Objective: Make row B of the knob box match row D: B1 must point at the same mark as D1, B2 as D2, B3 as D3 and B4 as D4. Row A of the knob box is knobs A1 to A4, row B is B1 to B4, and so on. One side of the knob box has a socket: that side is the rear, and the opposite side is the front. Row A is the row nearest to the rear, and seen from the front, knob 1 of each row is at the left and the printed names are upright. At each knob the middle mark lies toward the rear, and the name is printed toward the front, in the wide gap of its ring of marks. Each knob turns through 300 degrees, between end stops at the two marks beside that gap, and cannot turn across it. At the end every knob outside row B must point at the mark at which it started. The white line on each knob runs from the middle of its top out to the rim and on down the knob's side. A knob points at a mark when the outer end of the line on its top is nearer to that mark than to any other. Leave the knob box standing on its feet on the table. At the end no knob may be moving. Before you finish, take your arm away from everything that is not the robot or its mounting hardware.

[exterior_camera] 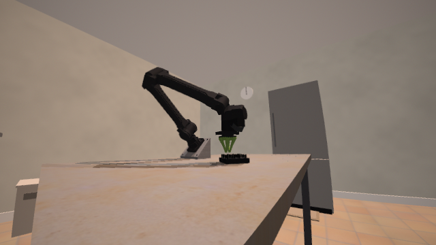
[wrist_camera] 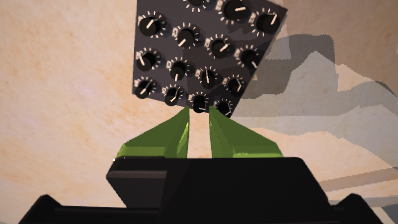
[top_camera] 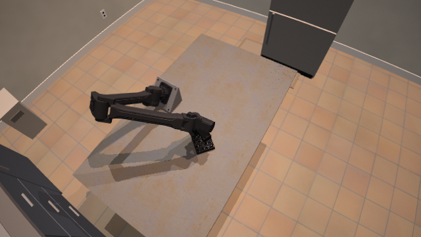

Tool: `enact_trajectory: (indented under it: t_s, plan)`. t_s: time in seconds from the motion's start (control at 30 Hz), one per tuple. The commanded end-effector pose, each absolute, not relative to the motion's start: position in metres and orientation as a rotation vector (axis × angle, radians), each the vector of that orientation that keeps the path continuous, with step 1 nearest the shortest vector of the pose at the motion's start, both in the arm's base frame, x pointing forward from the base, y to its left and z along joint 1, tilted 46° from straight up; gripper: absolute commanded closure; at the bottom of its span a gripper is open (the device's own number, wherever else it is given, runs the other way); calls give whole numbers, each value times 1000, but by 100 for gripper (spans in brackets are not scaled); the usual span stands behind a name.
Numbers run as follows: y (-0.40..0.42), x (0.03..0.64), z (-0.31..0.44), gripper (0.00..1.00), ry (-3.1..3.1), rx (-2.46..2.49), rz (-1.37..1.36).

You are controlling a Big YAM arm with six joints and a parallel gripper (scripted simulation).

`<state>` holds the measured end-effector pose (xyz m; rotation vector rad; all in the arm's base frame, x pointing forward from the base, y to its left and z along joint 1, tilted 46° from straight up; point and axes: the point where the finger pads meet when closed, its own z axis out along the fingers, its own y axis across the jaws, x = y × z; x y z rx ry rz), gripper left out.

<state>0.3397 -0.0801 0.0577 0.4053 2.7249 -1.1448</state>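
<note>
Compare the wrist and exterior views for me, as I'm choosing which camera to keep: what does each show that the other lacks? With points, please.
Only the wrist view shows the knobs' white lines, the rings of marks around them and the knob box's top face.

Only the exterior view shows the fridge (top_camera: 296,43) (exterior_camera: 300,122), the round wall clock (exterior_camera: 246,92) and the angled arm base (top_camera: 177,99) (exterior_camera: 206,150).

Both show the knob box (exterior_camera: 235,160) (wrist_camera: 165,47), the tabletop (top_camera: 230,85) (exterior_camera: 153,197) (wrist_camera: 60,100) and the tool (exterior_camera: 227,152) (wrist_camera: 199,112) with its green fingers slightly apart.
</note>
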Motion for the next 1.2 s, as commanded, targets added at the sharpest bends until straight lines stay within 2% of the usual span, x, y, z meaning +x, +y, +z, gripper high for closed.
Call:
enact_trajectory:
  t_s: [0.0,1.17]
  plan:
    - [-81,345,57,81,2720,402,-1147]
    - [-70,346,66,81,2687,401,-1115]
